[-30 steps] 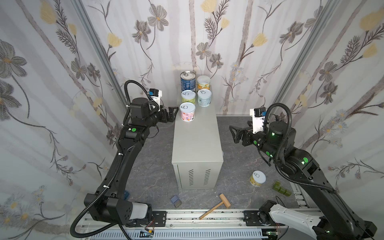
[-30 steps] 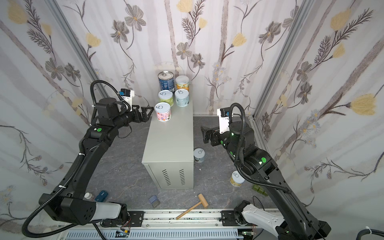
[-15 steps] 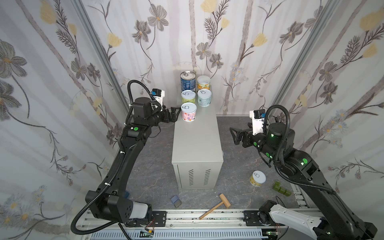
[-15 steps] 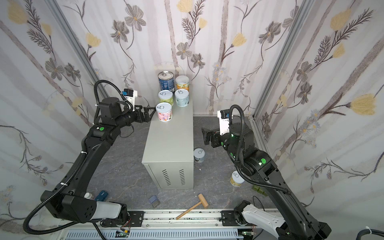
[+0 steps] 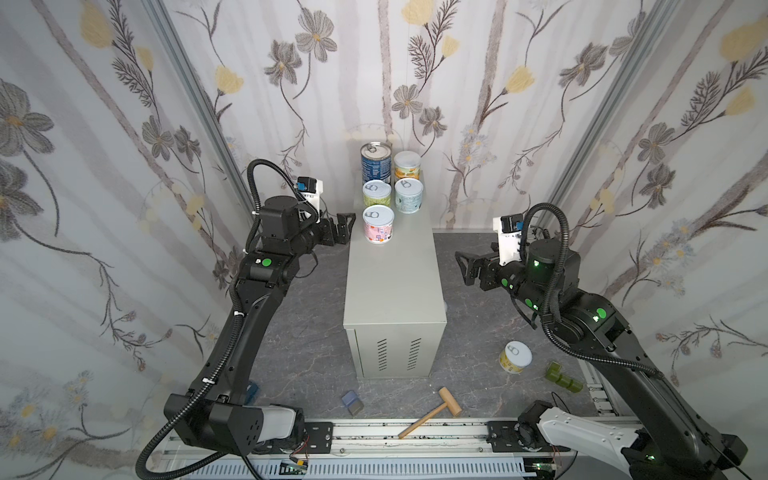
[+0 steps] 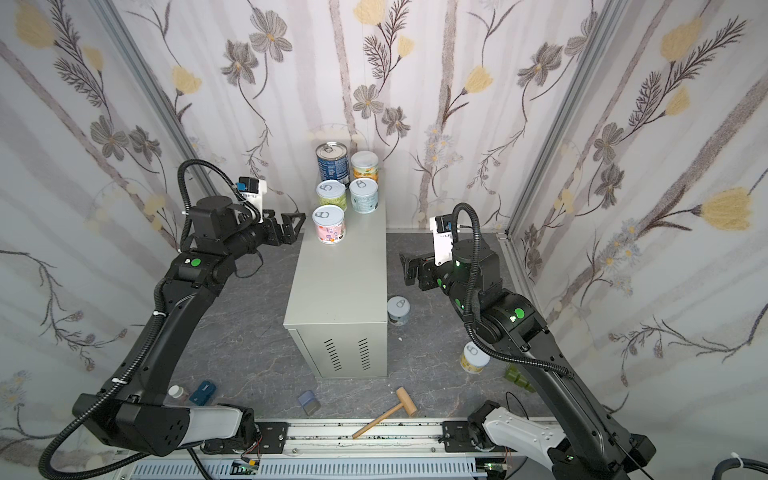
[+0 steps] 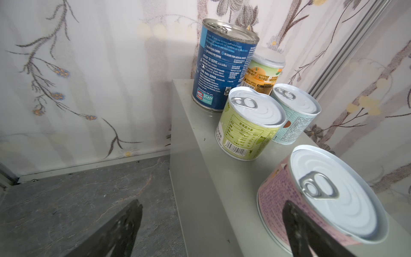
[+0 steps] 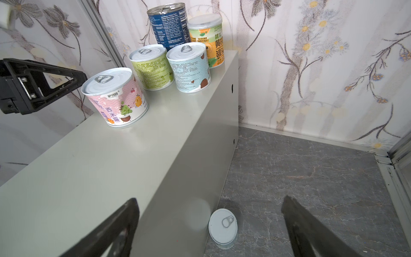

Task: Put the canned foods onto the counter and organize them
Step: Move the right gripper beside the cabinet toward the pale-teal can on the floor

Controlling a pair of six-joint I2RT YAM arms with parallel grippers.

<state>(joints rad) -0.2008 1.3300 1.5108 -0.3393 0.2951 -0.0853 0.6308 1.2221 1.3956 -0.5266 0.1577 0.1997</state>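
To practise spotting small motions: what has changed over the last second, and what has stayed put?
Very little. The left gripper shifted only slightly beside the pink can and took hold of nothing; the right gripper barely moved. Both are open and empty. The pink can shifted slightly to the right; the other four cans on the counter, and the yellow can and the pale can on the floor, kept their places.

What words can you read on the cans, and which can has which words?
"READY TO SERVE", "LISTA PARA SERVIR": blue can.
"BOX TOPS", "SCAN": blue can, low on its label.
"西米": pink can.
"黄", "罐": orange can.
Green can, light blue can: small print, too small to read.
Yellow can: too small to read.
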